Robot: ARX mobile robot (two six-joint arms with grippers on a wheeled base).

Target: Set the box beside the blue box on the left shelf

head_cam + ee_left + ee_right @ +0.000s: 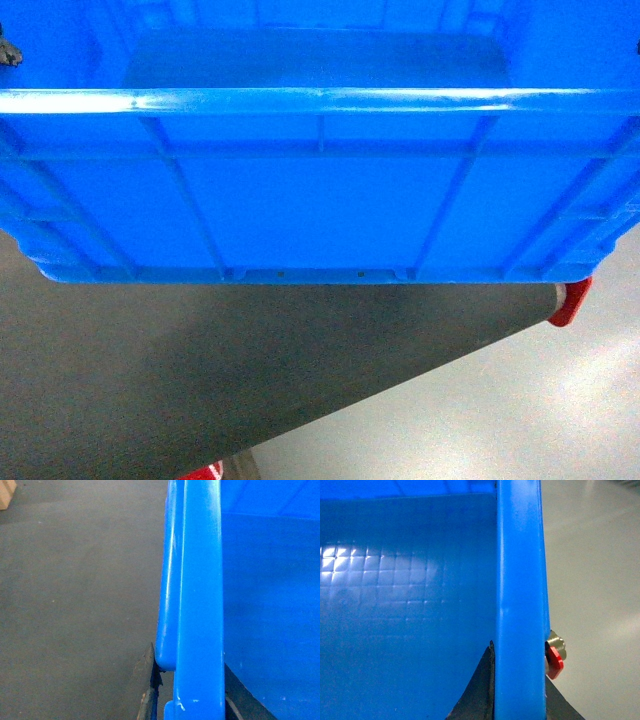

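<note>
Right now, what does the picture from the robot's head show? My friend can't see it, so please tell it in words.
A big bright-blue box fills the top half of the picture, seen close up from its long ribbed side with a shiny thick rim. Under it lies a dark grey surface with red pieces at its corners, and pale floor shows at the lower right.

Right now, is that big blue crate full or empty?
Empty, as far as the views show. The box shows a bare gridded floor in the right wrist view, and bare inner walls in the head view; some corners are hidden.
</note>
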